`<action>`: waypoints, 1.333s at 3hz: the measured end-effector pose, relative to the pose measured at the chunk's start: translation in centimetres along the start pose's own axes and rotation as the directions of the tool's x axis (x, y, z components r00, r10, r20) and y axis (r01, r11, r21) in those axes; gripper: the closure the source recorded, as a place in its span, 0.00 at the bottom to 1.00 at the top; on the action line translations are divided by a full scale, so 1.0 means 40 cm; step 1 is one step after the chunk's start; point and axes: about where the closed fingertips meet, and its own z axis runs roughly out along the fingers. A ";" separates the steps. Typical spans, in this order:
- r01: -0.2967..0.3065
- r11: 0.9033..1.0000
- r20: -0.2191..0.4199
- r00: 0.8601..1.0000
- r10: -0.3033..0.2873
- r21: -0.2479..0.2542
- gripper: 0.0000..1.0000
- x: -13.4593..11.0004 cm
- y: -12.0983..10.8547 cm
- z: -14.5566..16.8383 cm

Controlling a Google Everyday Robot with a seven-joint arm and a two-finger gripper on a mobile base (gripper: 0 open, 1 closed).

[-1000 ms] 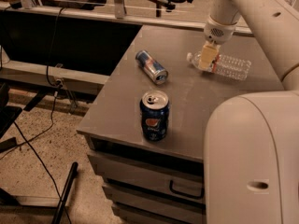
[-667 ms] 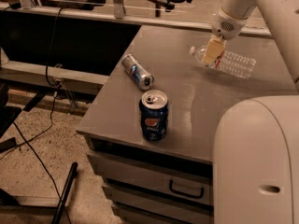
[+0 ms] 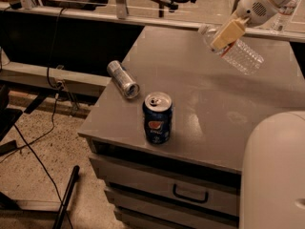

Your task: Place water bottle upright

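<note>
The water bottle (image 3: 241, 57) is in the gripper (image 3: 220, 41) over the far right part of the grey cabinet top (image 3: 205, 97). It is tilted, with its white cap up and to the left and its base down and to the right. We see one tan finger (image 3: 228, 30) laid across the bottle just below the neck. The jaws appear closed around it there, with the other finger hidden behind the plastic. The base hangs clear of the surface.

We judge this to be the carry-and-reorient step: the bottle is grasped but not yet vertical. The next move calls for rotating the wrist until the cap points straight up, then lowering the base flat before letting go. The upright Pepsi can (image 3: 157, 118) and the silver can lying on its side (image 3: 123, 78) sit well apart, nearer the front left.
</note>
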 end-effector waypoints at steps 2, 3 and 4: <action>-0.005 1.000 0.302 0.953 0.014 -0.030 1.00 -0.060 0.044 -0.131; 0.012 1.000 0.467 0.884 0.001 -0.024 1.00 -0.091 0.078 -0.191; 0.019 1.000 0.652 0.758 -0.017 0.005 1.00 -0.114 0.144 -0.233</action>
